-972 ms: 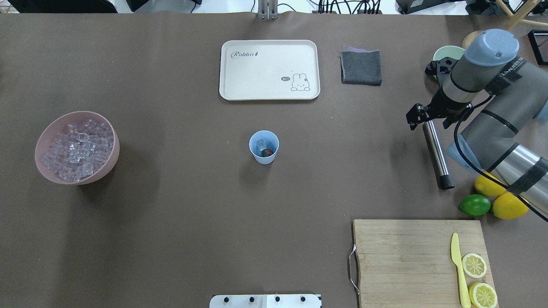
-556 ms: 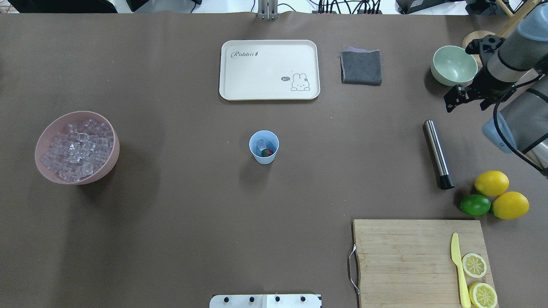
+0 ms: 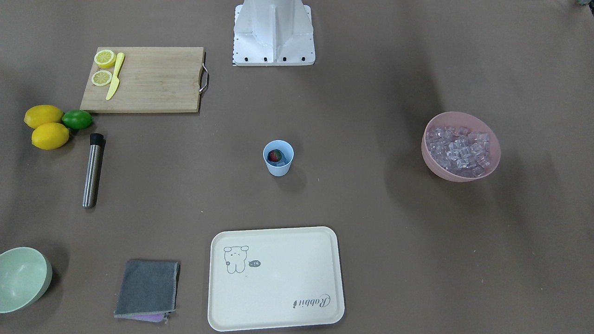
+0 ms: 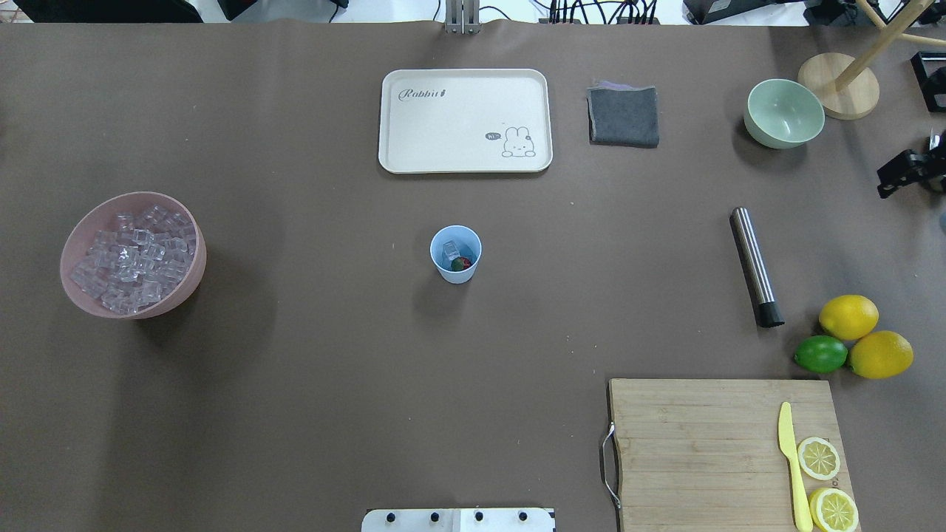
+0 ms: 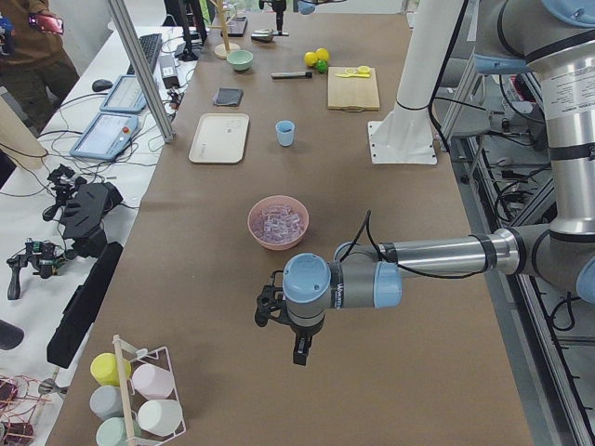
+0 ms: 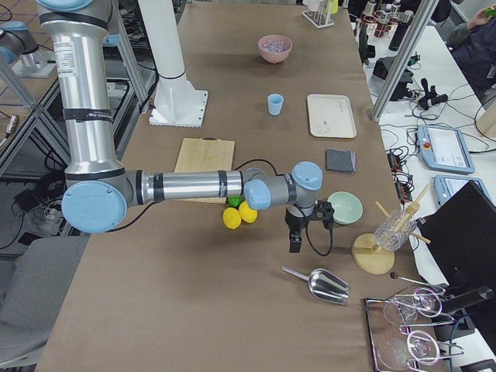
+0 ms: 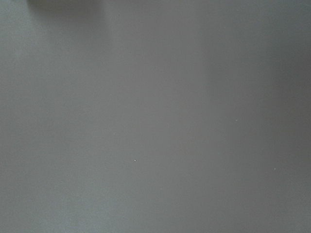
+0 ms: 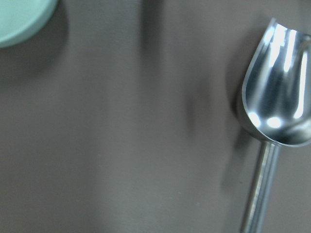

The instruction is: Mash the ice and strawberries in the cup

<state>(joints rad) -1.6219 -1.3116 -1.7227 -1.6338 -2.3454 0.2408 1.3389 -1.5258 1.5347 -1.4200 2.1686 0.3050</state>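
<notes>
One strawberry (image 4: 461, 263), ice (image 4: 451, 253) in cup (image 4: 456, 275) — left gripper (image 5: 299, 355), right gripper (image 6: 295, 246): opening cannot be told.

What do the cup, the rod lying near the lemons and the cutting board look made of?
Cup: probably plastic, matte light blue, thin even wall. Rod: metal, likely brushed steel given its lengthwise sheen; black tip, perhaps rubber. Cutting board: wood or bamboo, pale with visible grain strips; thin metal handle.
</notes>
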